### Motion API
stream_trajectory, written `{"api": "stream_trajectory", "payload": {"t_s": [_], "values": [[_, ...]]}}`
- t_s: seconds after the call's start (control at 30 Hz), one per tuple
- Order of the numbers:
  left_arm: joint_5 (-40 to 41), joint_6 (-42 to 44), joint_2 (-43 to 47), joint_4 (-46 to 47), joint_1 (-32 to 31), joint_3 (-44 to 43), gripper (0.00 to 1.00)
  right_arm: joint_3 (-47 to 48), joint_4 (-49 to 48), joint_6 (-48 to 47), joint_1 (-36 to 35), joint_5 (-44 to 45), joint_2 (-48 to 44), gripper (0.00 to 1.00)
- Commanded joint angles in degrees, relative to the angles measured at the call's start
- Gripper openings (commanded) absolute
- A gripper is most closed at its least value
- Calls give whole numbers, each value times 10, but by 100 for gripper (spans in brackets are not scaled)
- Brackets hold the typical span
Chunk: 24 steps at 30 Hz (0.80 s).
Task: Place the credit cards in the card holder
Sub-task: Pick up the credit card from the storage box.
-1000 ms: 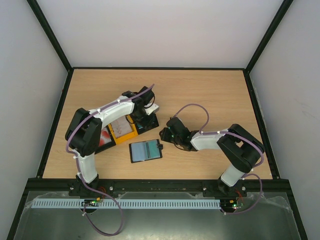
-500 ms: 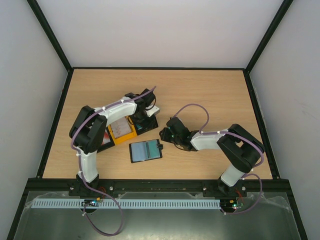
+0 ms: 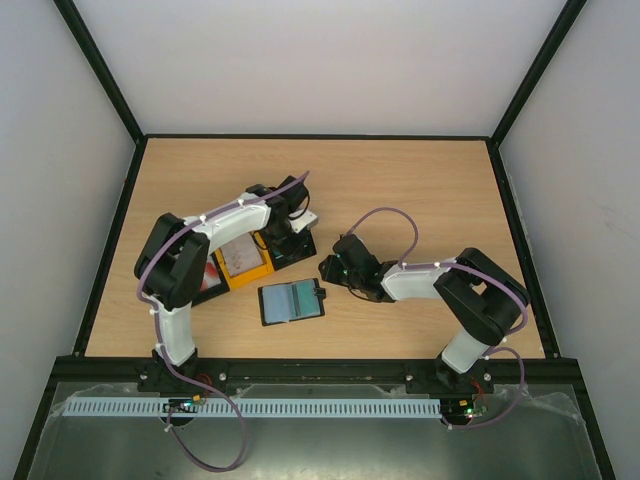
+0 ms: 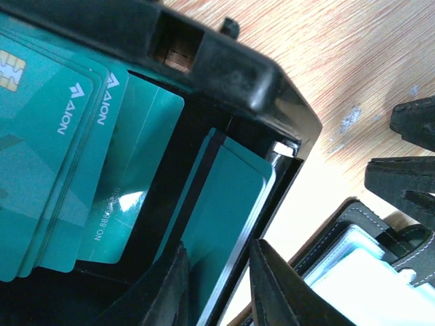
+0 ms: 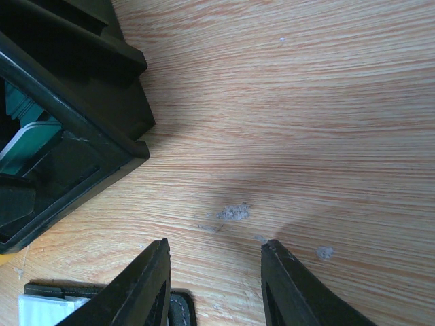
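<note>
jaws of the left gripper [image 4: 219, 257] straddle a teal card [image 4: 231, 204] in the black tray [image 4: 238, 64]; i cannot tell if they pinch it. close squarely, lift straight. right gripper [image 5: 216, 252] spread, empty.

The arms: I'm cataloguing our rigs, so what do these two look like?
The left arm and right arm both have white links between bulky black joints, each with a purple cable looping alongside. The left end effector and right end effector have plain black fingers.
</note>
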<state>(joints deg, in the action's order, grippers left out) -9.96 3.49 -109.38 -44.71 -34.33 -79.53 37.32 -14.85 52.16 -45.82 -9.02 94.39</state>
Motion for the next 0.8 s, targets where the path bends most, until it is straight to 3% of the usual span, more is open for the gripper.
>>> {"api": "stream_trajectory", "payload": {"t_s": [0.0, 0.13, 0.47, 0.77], "values": [[-3, 1, 18, -20, 2, 3, 25, -2, 6, 6, 1, 15, -4, 37], [-2, 0, 19, -20, 2, 3, 18, -2, 6, 6, 1, 16, -6, 37], [0, -3, 32, -30, 1, -4, 16, -2, 6, 6, 1, 15, -6, 37], [27, -20, 61, -17, 4, -4, 2, -4, -2, 4, 1, 12, -32, 38]]}}
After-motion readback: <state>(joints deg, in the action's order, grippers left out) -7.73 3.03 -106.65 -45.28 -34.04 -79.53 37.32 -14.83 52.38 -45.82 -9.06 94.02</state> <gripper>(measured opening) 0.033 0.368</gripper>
